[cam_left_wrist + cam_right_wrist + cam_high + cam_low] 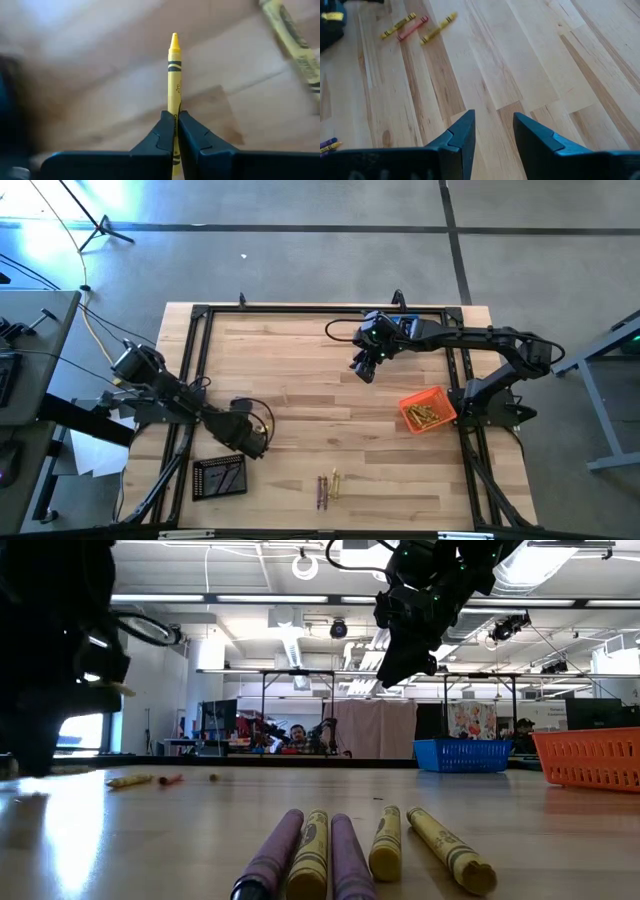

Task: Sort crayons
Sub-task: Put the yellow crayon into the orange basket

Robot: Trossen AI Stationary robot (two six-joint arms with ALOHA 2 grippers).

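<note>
No text, brand or number can be read anywhere. The yellow crayon point(174, 80) in the left wrist view carries black bands and a small dark mark on its wrapper, too faint to make out. A second yellow crayon point(296, 40) beside it shows dark printing that is blurred beyond reading. In the low view, the wrappers of the nearest crayons point(360, 850) bear dark oval marks, not legible. A poster point(472, 721) in the room behind shows pictures only, with no readable words.
</note>
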